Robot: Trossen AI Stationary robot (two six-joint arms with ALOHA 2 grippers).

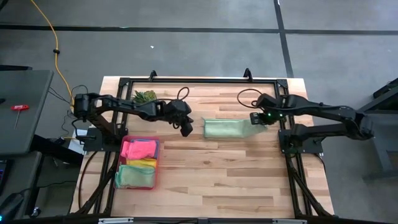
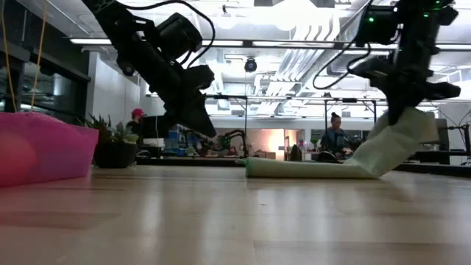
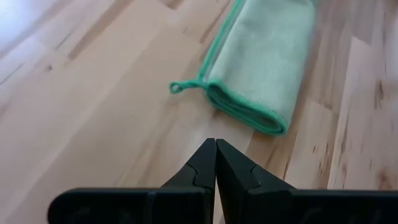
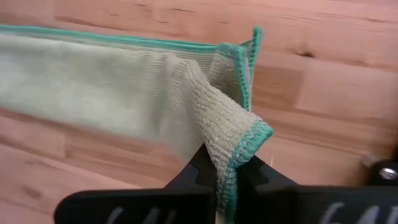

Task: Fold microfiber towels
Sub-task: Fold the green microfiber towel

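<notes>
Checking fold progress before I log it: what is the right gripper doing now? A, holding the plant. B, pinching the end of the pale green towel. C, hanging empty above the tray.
B: the right gripper is shut on the lifted end of the pale green towel.

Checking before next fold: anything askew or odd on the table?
Nothing damaged or spilled. The pale green towel lies folded into a strip mid-table, its right end pinched and lifted by the right gripper. The left gripper is shut and empty, just off the towel's left end.
</notes>
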